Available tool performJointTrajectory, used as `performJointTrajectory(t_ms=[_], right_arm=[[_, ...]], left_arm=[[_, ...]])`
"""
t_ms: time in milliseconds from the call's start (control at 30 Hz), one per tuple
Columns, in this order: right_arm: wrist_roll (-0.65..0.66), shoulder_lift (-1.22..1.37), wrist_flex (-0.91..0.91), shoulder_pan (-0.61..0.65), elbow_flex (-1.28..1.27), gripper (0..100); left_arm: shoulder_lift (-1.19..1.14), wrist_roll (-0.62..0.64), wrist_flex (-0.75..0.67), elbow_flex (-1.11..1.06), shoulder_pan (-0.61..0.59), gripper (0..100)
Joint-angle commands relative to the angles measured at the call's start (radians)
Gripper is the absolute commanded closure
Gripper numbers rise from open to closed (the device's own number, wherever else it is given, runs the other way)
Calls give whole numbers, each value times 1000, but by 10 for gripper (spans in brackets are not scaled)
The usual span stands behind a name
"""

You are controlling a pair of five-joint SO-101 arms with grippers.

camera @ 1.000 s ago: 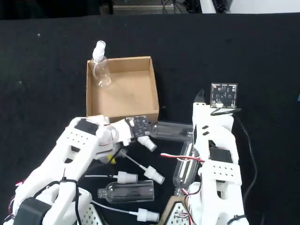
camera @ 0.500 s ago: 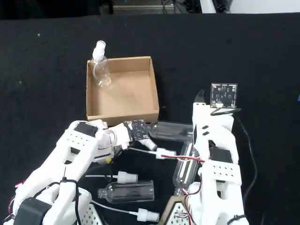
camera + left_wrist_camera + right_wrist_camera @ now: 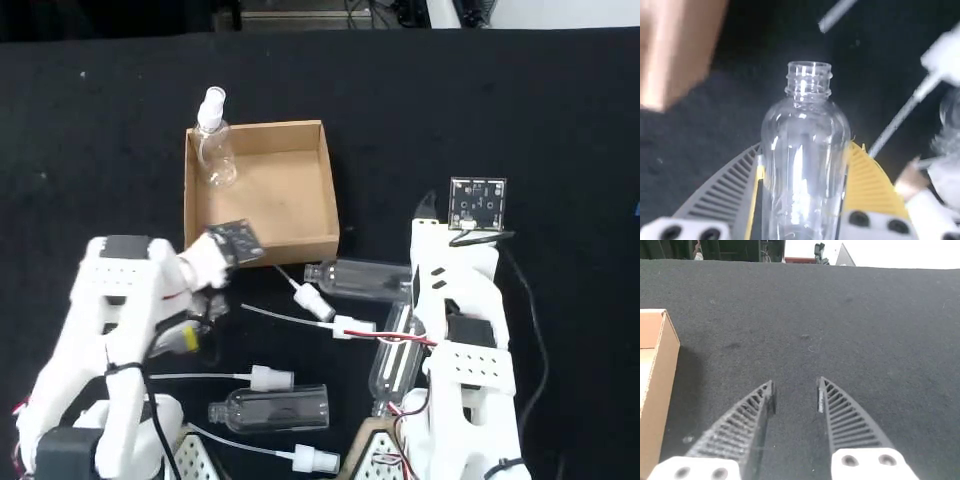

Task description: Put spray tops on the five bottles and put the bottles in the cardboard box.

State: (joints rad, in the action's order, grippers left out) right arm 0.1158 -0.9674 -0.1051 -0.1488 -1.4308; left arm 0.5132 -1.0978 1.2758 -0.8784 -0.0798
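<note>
My left gripper [image 3: 807, 150] is shut on a clear uncapped bottle [image 3: 805, 150], neck pointing away from the wrist, just in front of the cardboard box [image 3: 330, 200]. In the high view the left arm [image 3: 120, 300] covers that bottle. One bottle with a spray top [image 3: 214, 145] stands in the box's far left corner. Three uncapped bottles lie on the table [image 3: 365, 278] [image 3: 395, 355] [image 3: 270, 408]. Loose spray tops [image 3: 314, 303] [image 3: 346, 327] [image 3: 268, 377] [image 3: 312, 460] lie among them. My right gripper [image 3: 795, 390] hangs open over bare black cloth.
The right arm [image 3: 455, 310] stretches over one lying bottle. Long dip tubes trail from the loose spray tops across the area in front of the box. The black cloth [image 3: 500, 110] spreads far right of the box. The box's wall [image 3: 655, 390] lies beside the right gripper.
The left arm has swung back and to the left, away from the lying bottle by the box. One spray top with its tube slid toward the right arm. The right arm kept still.
</note>
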Motion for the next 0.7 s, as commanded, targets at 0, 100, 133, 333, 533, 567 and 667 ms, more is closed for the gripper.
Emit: performJointTrajectory(t_ms=[0, 100, 133, 333, 533, 567, 667], right_arm=[[8, 48, 26, -12, 4, 874], [8, 48, 26, -12, 4, 874], [8, 48, 26, -12, 4, 874], [8, 48, 26, -11, 4, 874], [5, 48, 26, -11, 4, 874], [5, 48, 26, -11, 4, 874], [3, 48, 26, -11, 4, 874]], left_arm=[[15, -143, 35, 64, -168, 833], [15, -152, 26, 76, -291, 834], [11, -150, 3, 81, -334, 834], [3, 81, -284, 61, -604, 834], [-92, 247, -393, 93, -780, 834], [-126, 249, -393, 113, -805, 834], [-250, 250, -388, 196, -869, 830]])
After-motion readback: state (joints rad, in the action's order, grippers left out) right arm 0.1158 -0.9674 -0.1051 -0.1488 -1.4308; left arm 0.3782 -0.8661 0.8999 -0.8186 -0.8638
